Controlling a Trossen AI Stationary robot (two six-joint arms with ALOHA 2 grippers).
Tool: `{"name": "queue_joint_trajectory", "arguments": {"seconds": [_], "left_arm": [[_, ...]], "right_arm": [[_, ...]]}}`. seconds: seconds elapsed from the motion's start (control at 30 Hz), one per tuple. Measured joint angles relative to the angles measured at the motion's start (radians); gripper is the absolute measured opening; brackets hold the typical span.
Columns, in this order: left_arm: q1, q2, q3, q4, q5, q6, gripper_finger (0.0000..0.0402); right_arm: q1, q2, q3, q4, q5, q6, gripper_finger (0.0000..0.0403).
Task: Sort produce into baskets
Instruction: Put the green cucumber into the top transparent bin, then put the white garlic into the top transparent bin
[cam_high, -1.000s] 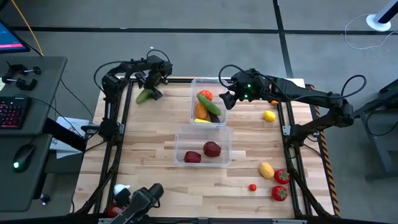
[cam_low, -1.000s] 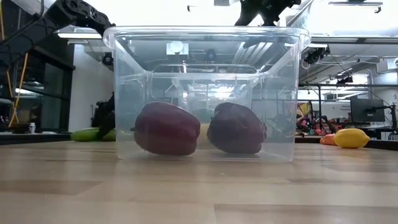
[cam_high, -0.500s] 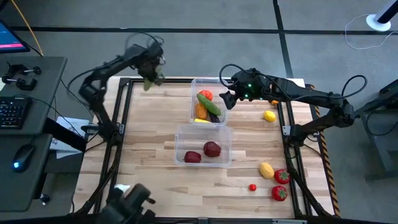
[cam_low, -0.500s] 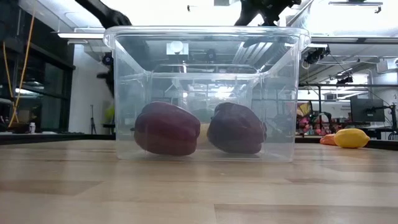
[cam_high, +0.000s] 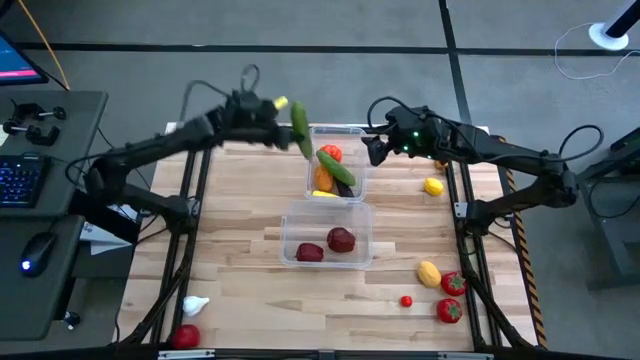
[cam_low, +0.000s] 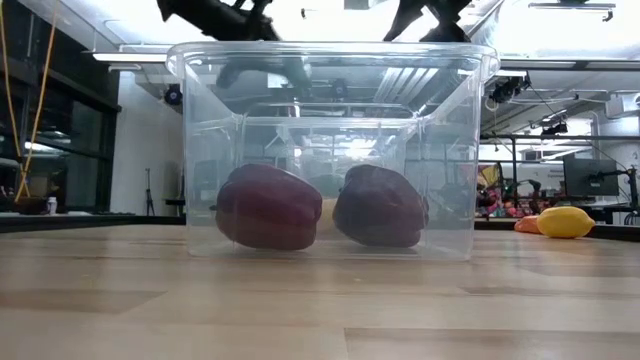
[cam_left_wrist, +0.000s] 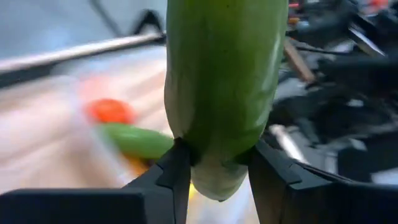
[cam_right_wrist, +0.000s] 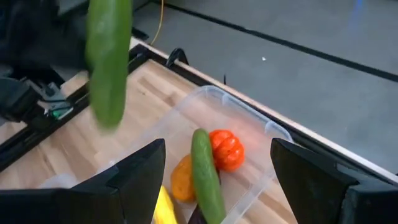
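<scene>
Cucumber (cam_high: 300, 125) in left pincer (cam_high: 287, 120), beside far basket (cam_high: 358, 135).

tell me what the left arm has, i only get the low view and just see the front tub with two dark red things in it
Observer: The left gripper is shut on a green cucumber, carried in the air.
Operator: where is it relative to the tubs
Observer: In the high view it hangs at the left edge of the far tub, not yet inside.
Operator: whats already in that tub
Observer: Another cucumber, a red tomato and an orange piece.
Operator: and the right arm
Observer: The right gripper is open, holding nothing, by that tub's right rim.
</scene>
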Motion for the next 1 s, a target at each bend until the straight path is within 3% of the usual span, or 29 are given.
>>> {"name": "queue_joint_trajectory", "arguments": {"seconds": [0.1, 0.3, 0.67, 0.87, 1.0], "left_arm": [[-0.080, 0.037, -0.035, 0.153, -0.036, -0.006, 0.0123], [-0.110, 0.126, -0.036, 0.226, -0.065, 0.009, 0.0165], [-0.107, 0.131, -0.035, 0.346, 0.015, -0.001, 0.0275], [-0.116, 0.041, -0.035, 0.261, 0.185, -0.015, 0.0293], [-0.220, -0.080, -0.034, -0.056, 0.158, 0.041, 0.0293]], "right_arm": [[0.000, -0.010, 0.000, 0.007, 0.015, 0.008, 0.0284], [0.000, -0.015, 0.000, 0.012, 0.020, 0.011, 0.0284], [0.000, -0.015, 0.000, -0.002, 0.013, 0.009, 0.0284], [0.000, -0.015, 0.000, -0.027, 0.012, 0.002, 0.0284], [0.000, -0.015, 0.000, -0.034, 0.012, -0.008, 0.0284]]}}
